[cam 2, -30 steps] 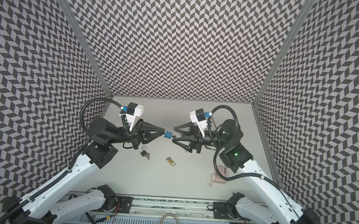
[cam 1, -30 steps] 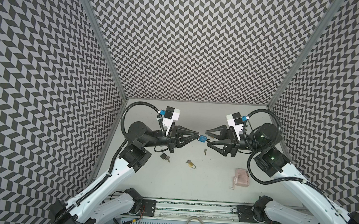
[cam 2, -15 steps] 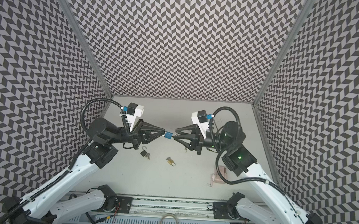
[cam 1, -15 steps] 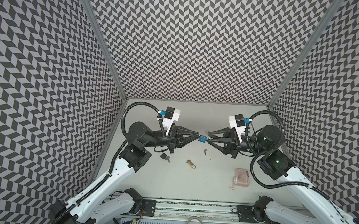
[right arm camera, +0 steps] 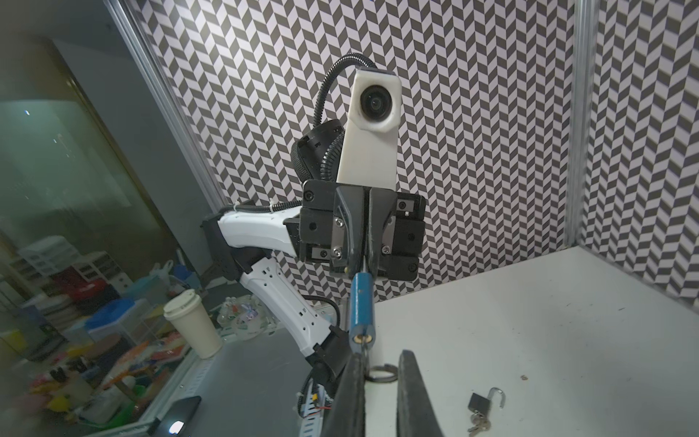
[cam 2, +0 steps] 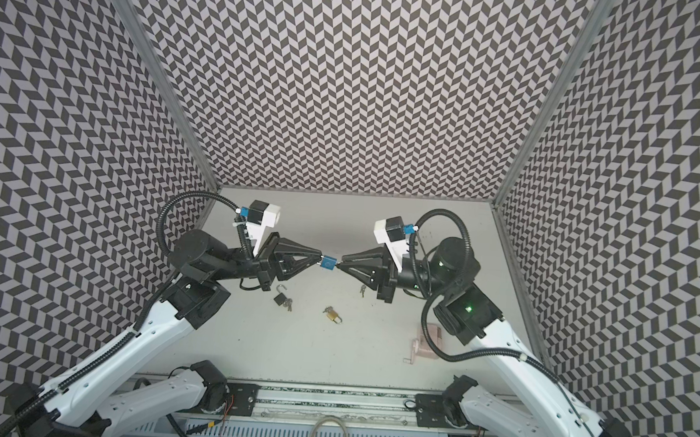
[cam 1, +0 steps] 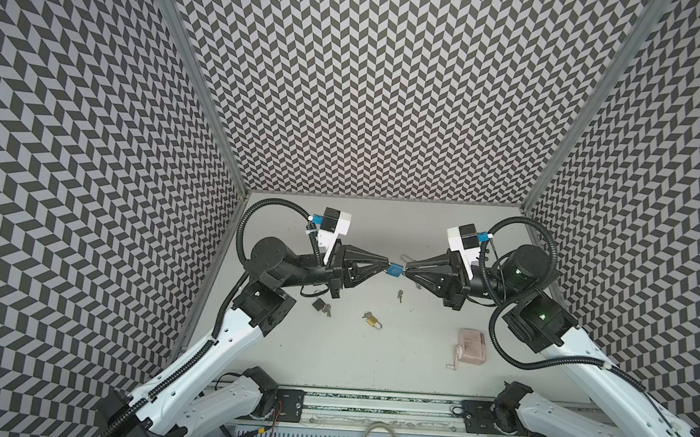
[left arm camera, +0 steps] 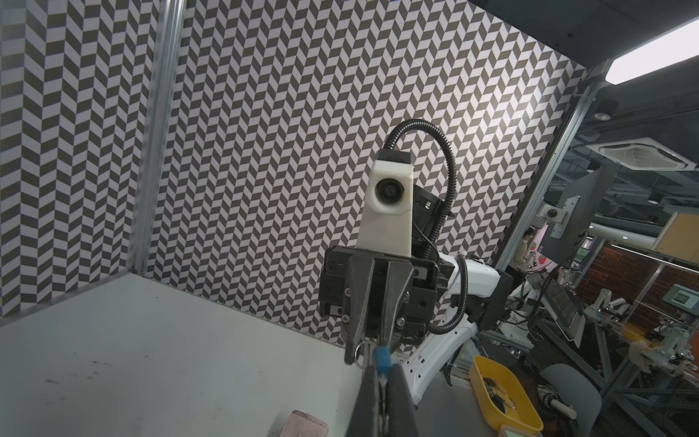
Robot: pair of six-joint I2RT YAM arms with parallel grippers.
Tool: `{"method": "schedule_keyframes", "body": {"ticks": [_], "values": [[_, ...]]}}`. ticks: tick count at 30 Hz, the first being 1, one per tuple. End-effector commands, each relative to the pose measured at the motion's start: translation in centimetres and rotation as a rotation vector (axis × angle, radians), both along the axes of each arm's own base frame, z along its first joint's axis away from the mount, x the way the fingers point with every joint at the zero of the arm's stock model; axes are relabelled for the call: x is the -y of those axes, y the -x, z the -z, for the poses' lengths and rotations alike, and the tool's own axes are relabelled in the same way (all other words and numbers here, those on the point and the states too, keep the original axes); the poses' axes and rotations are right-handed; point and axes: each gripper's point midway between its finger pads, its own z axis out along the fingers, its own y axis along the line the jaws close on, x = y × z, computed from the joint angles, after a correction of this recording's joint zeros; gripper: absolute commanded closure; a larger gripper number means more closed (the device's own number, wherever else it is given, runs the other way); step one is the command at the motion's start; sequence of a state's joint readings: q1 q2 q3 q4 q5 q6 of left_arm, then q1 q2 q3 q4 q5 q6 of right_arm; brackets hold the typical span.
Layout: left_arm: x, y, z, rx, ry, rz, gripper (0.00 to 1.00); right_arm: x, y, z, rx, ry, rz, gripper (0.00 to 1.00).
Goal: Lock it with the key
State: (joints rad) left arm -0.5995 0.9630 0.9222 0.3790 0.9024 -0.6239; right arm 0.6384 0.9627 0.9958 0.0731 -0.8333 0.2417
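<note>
A small blue padlock (cam 1: 395, 269) (cam 2: 328, 264) hangs in mid-air above the middle of the table, between my two grippers. My left gripper (cam 1: 388, 267) (right arm camera: 363, 266) is shut on its shackle end. A key (right arm camera: 365, 350) sticks out of the brass keyhole at the padlock's (right arm camera: 361, 310) other end. A key ring (right arm camera: 382, 372) hangs from it. My right gripper (cam 1: 406, 269) (right arm camera: 382, 355) straddles the key. One finger lies against the key, and a narrow gap with the ring in it shows before the other finger.
On the table below lie a black padlock (cam 1: 319, 305) (right arm camera: 477, 403) with its shackle open and keys attached, a brass padlock (cam 1: 372, 321), a loose key (cam 1: 400, 295) and a pink case (cam 1: 471, 347). Patterned walls close in three sides.
My right gripper's jaws have come in from wide apart to a narrow gap around the key. The left gripper and the blue padlock have stayed put.
</note>
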Motion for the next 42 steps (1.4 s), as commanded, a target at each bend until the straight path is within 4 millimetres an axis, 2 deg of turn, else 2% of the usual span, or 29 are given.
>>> {"method": "schedule_keyframes", "body": {"ticks": [1, 9, 17, 23, 27, 29, 33, 38, 42], "values": [[-0.2, -0.1, -0.4, 0.017, 0.008, -0.011, 1.00, 0.1, 0.1, -1.0, 0.038, -0.013, 0.009, 1.00], [-0.8, -1.0, -0.4, 0.009, 0.007, -0.058, 1.00, 0.4, 0.4, -1.0, 0.058, -0.011, 0.017, 1.00], [-2.8, -1.8, -0.9, 0.011, 0.021, -0.116, 1.00, 0.8, 0.6, -1.0, 0.075, -0.007, 0.030, 1.00], [-2.8, -2.5, -0.4, -0.014, 0.015, -0.124, 1.00, 1.3, 0.3, -0.6, 0.080, -0.003, 0.077, 1.00], [-3.6, -2.5, -0.6, -0.009, 0.032, -0.177, 1.00, 1.6, -0.4, -0.4, 0.072, 0.002, 0.132, 1.00], [-4.1, -2.8, -0.4, -0.018, 0.029, -0.204, 1.00, 1.8, -1.2, 0.2, 0.054, 0.012, 0.178, 1.00], [-5.7, -4.9, 0.2, -0.064, 0.023, -0.310, 1.00, 2.8, -2.5, 1.5, 0.008, 0.028, 0.286, 1.00], [-7.4, -7.6, 2.1, -0.142, -0.001, -0.449, 1.00, 3.4, -3.9, 4.5, -0.073, 0.093, 0.377, 1.00], [-8.0, -9.7, 4.5, -0.219, -0.056, -0.530, 1.00, 3.8, -5.2, 7.5, -0.151, 0.167, 0.440, 1.00]]}}
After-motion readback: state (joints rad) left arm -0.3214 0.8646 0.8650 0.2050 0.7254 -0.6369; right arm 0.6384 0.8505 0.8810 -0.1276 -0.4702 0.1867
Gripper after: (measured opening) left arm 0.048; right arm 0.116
